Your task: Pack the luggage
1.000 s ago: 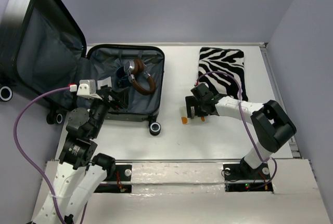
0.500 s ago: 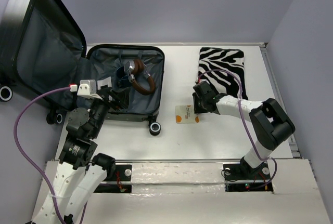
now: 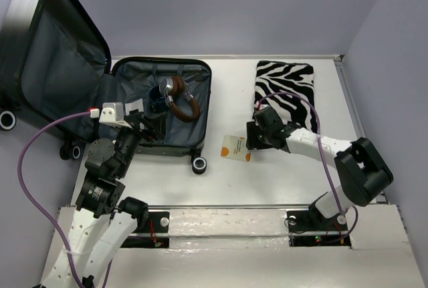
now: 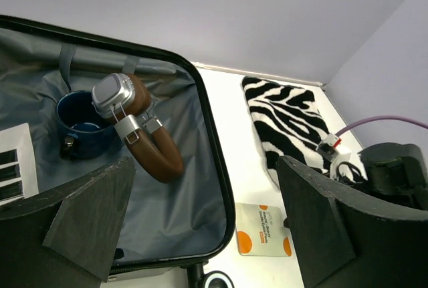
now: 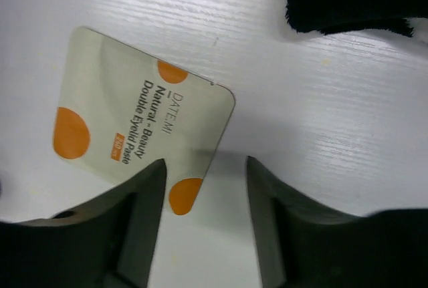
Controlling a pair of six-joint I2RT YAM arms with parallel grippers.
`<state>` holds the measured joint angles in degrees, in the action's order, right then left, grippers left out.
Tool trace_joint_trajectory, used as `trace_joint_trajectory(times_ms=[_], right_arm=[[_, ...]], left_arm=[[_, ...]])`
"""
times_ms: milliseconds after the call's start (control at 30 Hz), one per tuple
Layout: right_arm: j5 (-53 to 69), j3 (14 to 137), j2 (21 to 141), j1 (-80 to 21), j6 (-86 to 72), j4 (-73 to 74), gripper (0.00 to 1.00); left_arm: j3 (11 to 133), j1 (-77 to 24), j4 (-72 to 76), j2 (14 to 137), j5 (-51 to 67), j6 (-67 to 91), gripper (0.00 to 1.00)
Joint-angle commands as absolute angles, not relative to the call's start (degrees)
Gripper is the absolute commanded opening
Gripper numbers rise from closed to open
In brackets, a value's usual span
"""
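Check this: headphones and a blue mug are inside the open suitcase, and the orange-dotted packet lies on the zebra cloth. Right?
Not quite. The packet lies on the white table, between the luggage and the zebra cloth, not on the cloth, as the top external view shows. The headphones and blue mug are inside the open luggage.

Zebra-striped cloth (image 3: 284, 91), brown headphones (image 3: 180, 105), blue mug (image 4: 85, 125), grey-lined luggage (image 3: 194, 133), orange-dotted sachet (image 3: 235, 148)

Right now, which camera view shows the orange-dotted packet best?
The right wrist view: the packet is close up, its print readable. The top external view shows it small on the table; the left wrist view shows it small, low in frame beside the luggage.
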<state>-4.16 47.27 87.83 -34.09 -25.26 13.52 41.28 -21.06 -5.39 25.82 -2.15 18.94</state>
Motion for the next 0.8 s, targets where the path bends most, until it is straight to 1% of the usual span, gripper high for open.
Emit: trace_joint_trajectory(times_ms=[0, 33, 100, 167, 200, 233, 300, 400, 500, 767], right_arm=[[-1.05, 49.74, 83.06, -37.69, -20.41, 13.27, 0.74], [-1.23, 50.09, 82.97, -38.66, -19.43, 13.45, 0.76], [-1.32, 50.62, 83.93, -41.21, -16.8, 13.53, 0.78], [-2.19, 51.68, 86.38, -43.05, -15.13, 13.88, 0.88], [-2.55, 52.11, 87.35, -43.59, -12.68, 13.97, 0.89], [-2.9, 52.99, 88.32, -43.59, -11.53, 13.97, 0.96], [-3.25, 54.22, 91.05, -44.21, -8.28, 14.24, 0.99], [-2.11, 57.03, 92.72, -44.21, -4.58, 14.59, 1.0], [-3.5, 60.19, 94.74, -44.21, 1.65, 16.51, 1.0], [-2.9, 66.62, 100.1, -44.21, 7.73, 24.77, 1.0]], left_arm=[[42.98, -21.36, -2.2, 25.84, -1.76, 18.46, 0.99], [42.98, -21.36, -2.11, 25.93, -1.58, 18.46, 0.99], [42.98, -21.36, -2.11, 26.1, -1.15, 18.54, 0.99], [42.98, -21.36, -2.11, 26.37, -0.97, 18.54, 0.99], [42.98, -21.36, -2.11, 26.37, -0.97, 18.54, 0.99], [42.89, -21.36, -2.11, 26.37, -0.97, 18.54, 0.99], [42.89, -21.27, -2.11, 26.63, -0.88, 18.54, 0.99], [42.89, -21.27, -2.11, 26.72, -0.88, 18.46, 0.99], [42.98, -21.27, -2.11, 27.16, -0.88, 18.46, 0.99], [42.98, -20.66, -2.02, 28.04, -0.35, 18.55, 0.99]])
